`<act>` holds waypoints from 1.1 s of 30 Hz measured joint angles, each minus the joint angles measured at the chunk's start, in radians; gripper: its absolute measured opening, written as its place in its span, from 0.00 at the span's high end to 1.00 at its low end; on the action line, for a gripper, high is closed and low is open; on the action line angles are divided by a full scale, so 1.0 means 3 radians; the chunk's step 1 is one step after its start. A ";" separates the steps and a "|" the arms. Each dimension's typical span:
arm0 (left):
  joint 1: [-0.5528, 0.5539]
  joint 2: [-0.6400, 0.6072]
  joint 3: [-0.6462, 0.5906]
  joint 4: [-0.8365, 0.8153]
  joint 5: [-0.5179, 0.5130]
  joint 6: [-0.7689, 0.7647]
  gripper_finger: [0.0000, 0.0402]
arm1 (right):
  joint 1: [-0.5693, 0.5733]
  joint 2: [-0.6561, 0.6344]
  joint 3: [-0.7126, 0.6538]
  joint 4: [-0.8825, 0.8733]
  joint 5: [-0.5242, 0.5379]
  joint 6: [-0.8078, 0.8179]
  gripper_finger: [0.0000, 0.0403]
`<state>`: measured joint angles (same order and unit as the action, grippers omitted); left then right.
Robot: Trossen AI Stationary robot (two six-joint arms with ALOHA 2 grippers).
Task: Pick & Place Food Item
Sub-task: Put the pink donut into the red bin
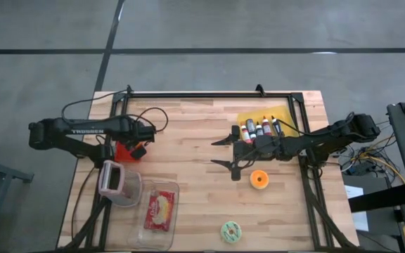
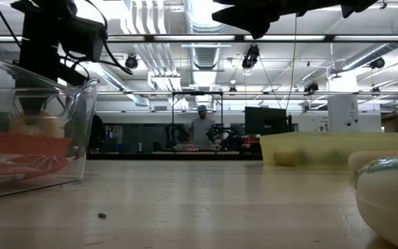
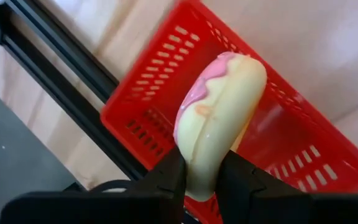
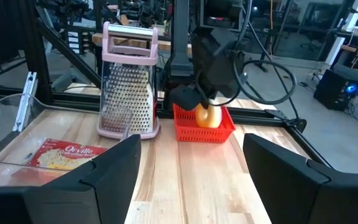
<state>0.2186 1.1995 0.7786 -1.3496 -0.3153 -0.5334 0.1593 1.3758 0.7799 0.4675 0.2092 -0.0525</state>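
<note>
A cream doughnut with pink icing [image 3: 219,118] is held by my left gripper [image 3: 201,177] over a small red basket [image 3: 160,112] at the table's left side; the basket also shows in the high view [image 1: 127,151] and in the right wrist view [image 4: 204,124]. My left gripper [image 1: 138,147] is shut on the doughnut. My right gripper [image 1: 223,151] is open and empty near the table's middle, its fingers pointing toward the left. My left gripper pinches the doughnut's upper end between its two fingers, one on each flat side. The fingers come from above, pointing down. The doughnut stands on edge in the hold, over the basket's inside; whether it touches the basket floor, I cannot tell.
A pink-framed grater [image 1: 111,179] and a clear tub with a popcorn packet [image 1: 159,209] are at the near left. An orange doughnut [image 1: 259,178] and a green one [image 1: 230,230] lie at the near right. Several bottles [image 1: 259,128] rest on a yellow tray.
</note>
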 joint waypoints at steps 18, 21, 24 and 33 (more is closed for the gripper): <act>-0.0001 -0.0013 -0.0007 0.0031 0.0020 0.0007 0.82 | 0.0000 0.0000 -0.0001 0.0003 0.0000 0.0048 0.30; 0.0000 -0.0013 -0.0008 0.0053 0.0007 0.0007 0.82 | -0.0001 0.0000 -0.0001 0.0003 0.0000 0.0050 0.31; -0.0001 -0.0013 -0.0009 0.0051 0.0006 0.0007 0.82 | -0.0001 0.0000 -0.0001 0.0003 0.0000 0.0051 0.31; -0.0001 -0.0013 -0.0010 0.0088 0.0005 0.0005 0.82 | 0.0000 0.0000 -0.0001 0.0003 0.0000 0.0051 0.29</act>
<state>0.2184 1.1957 0.7757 -1.3231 -0.3138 -0.5320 0.1593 1.3758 0.7795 0.4683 0.2092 -0.0372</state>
